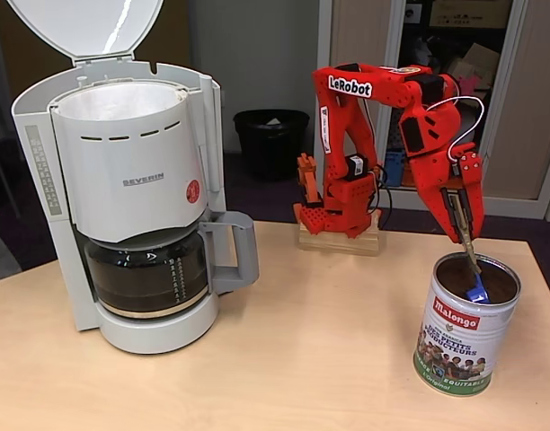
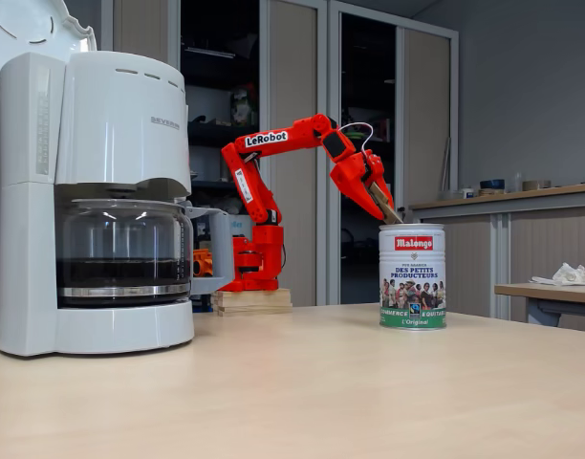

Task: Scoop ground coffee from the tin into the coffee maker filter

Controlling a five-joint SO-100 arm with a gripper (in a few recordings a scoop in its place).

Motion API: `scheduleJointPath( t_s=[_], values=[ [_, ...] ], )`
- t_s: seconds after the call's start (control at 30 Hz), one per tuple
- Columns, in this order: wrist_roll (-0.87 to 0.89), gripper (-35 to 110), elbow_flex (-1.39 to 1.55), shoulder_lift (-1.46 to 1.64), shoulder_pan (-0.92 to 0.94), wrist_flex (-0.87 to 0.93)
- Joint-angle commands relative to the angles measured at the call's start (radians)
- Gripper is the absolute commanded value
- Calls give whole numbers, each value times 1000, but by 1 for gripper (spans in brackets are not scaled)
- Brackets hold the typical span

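1. Fixed view from above: the gripper (image 1: 465, 235) reaches into the tin (image 1: 465, 325), clamped on a blue scoop (image 1: 477, 292) dipped in the coffee (image 1: 498, 282).
2. Scooping step; next, lift level and carry it over to the filter (image 1: 113, 101) in the open maker (image 1: 122, 189).

I read "SEVERIN" in grey letters on the front of the white coffee maker (image 1: 131, 180), above the carafe. The red arm (image 1: 383, 99) carries "LeRobot" in black on its upper link in both fixed views. The tin (image 1: 464, 328) shows a red "Malongo" logo, and beneath it "DES PETITS PRODUCTEURS"; in a fixed view (image 2: 413, 277) I also make out "L'Original" on the green band.
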Motion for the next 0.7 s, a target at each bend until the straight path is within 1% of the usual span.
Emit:
scheduleJointPath(
  t_s=[0.0,0.27,0.5,0.67],
  values=[
    [3,0,-46,5,-23,29],
    [46,0,-98,-9,-28,51],
    [213,0,-57,29,-15,-18],
    [282,0,3,75,2,-52]
  ],
)
